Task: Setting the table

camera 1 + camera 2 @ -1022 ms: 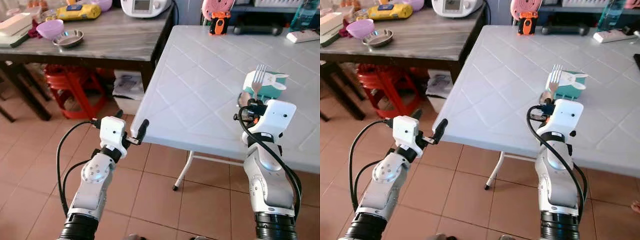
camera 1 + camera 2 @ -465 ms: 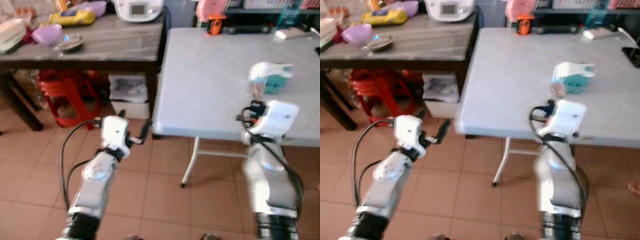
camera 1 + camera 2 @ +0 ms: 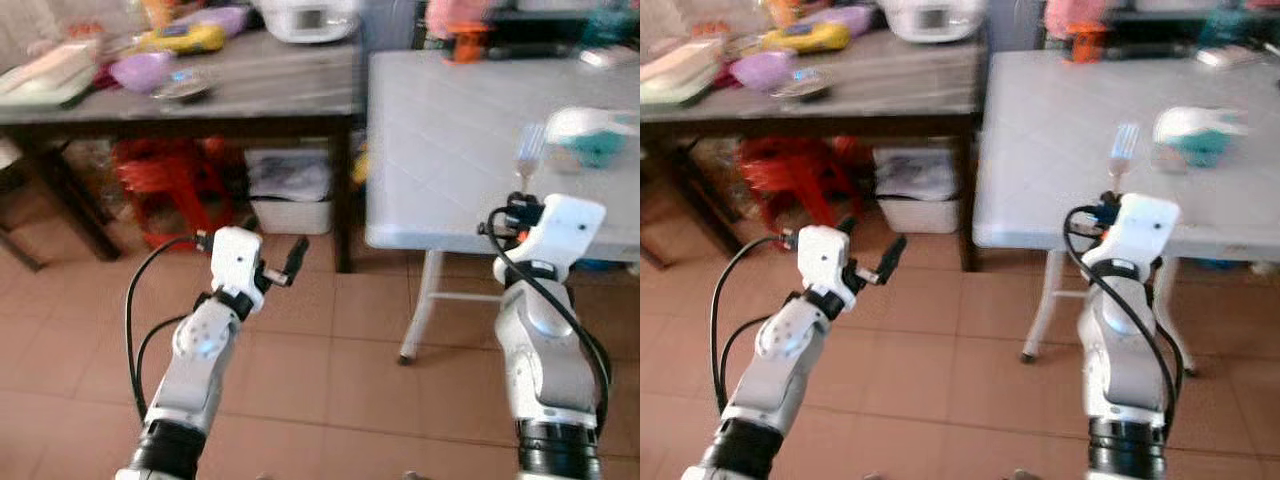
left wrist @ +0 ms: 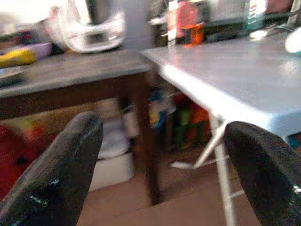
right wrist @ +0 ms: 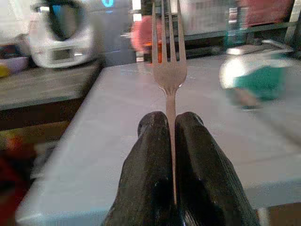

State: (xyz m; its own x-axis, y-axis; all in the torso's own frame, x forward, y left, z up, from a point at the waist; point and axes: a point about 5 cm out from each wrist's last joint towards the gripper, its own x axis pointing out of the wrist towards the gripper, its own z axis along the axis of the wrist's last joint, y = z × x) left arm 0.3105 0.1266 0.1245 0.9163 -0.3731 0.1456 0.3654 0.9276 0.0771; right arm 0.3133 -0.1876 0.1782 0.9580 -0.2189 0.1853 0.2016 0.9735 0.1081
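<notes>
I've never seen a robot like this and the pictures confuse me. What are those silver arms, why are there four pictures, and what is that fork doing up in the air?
The silver arms belong to a walking robot that is helping set the table. Two pictures come from cameras in its head, looking down at its own arms. The other two come from small cameras on its wrists, looking along its black fingers.

The right claw is pinched shut on a fork, holding it about level with the prongs forward. The left claw is open and holds nothing.

Ahead stands a white table with a teal and white thing on it, too blurry to name. Beside it, a dark table carries a purple bowl and a white kitchen machine.
</notes>
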